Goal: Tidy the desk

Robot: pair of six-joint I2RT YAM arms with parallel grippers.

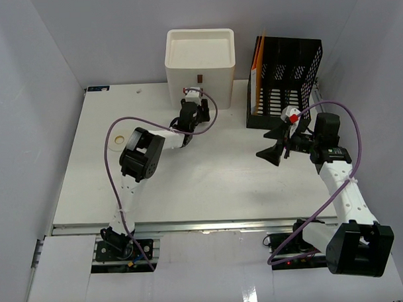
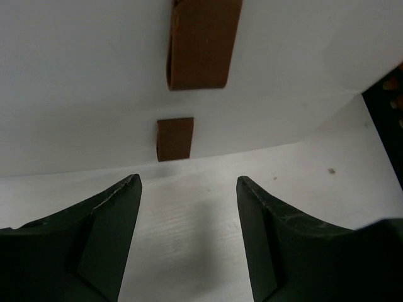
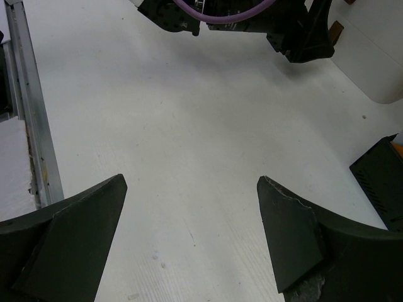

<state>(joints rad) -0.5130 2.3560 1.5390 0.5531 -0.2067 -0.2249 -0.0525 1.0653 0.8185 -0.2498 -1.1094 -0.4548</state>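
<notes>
**While both end effectors gape empty, a drawer tab waits**

Since the left end effector (image 1: pixel 194 101) stands apart and empty just short of the cream drawer unit (image 1: pixel 200 55), closing now could miss the brown pull tab (image 2: pixel 203 44), or a tug might drag the unit across the white table (image 1: pixel 209 184). Its wrist camera shows a second, lower tab (image 2: pixel 175 138) that the overhead view only partly shows. Rightward, near the black mesh file organizer (image 1: pixel 285 75), the right end effector (image 1: pixel 276 152) hangs wide, holding nothing.

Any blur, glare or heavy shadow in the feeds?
Top view: even light, only soft shadows on the desk. Left wrist view: upper brown tab close and blurry, left pincer nearly black. Right wrist view: desk sharp, right pincer dark too.
</notes>
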